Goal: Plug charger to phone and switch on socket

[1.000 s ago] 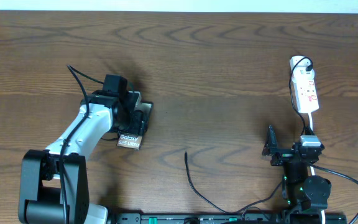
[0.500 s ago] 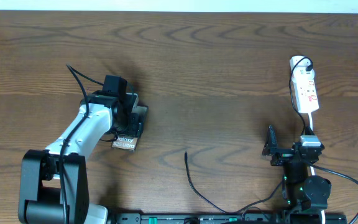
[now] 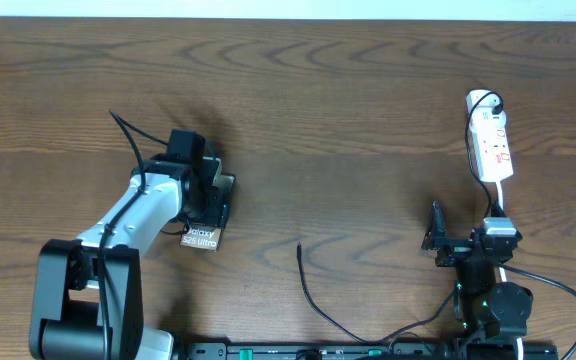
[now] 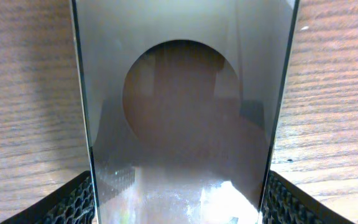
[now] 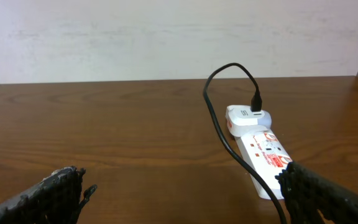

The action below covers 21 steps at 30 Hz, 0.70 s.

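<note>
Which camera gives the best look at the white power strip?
The right wrist view: the power strip lies close, its plugged-in adapter clear. Overhead shows it whole but small; the left wrist view misses it.

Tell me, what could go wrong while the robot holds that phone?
The phone is pinched only by its thin edges in the left gripper, so it might slip out. The tip of the charger lies loose on the table, apart from the phone, so bringing the phone close could nudge it away.
</note>
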Available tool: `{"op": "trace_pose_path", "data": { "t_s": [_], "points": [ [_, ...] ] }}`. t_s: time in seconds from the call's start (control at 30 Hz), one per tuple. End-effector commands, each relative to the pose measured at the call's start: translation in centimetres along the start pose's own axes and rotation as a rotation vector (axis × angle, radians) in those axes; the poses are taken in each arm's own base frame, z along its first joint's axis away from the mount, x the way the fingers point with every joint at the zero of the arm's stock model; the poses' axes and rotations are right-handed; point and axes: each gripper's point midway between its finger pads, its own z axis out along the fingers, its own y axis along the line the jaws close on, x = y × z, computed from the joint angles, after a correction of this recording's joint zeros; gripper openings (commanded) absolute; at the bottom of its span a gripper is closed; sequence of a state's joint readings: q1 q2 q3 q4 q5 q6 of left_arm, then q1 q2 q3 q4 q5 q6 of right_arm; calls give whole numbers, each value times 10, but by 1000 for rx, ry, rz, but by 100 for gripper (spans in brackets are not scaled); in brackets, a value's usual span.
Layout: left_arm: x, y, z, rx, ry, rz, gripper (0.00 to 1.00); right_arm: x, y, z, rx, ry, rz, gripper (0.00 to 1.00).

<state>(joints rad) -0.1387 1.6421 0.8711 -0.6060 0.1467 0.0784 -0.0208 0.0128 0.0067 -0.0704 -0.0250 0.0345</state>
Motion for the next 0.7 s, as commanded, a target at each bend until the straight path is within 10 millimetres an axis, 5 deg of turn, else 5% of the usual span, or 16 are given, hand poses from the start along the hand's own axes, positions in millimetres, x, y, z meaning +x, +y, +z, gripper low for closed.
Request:
{"op": "trace_pose_path", "data": {
  "t_s": [0.0, 0.37, 0.53, 0.67],
  "points": [
    [7, 3, 6, -13, 14, -8, 7, 2, 0, 0, 1, 6, 5, 99],
    [15, 4, 14, -13, 17, -8, 11, 2, 0, 0, 1, 6, 5, 99],
    [15, 4, 14, -13, 17, -8, 54, 2, 0, 0, 1, 6, 5, 99],
    [13, 3, 14, -5, 11, -8, 78, 2, 0, 0, 1, 6, 5, 99]
  ]
}}
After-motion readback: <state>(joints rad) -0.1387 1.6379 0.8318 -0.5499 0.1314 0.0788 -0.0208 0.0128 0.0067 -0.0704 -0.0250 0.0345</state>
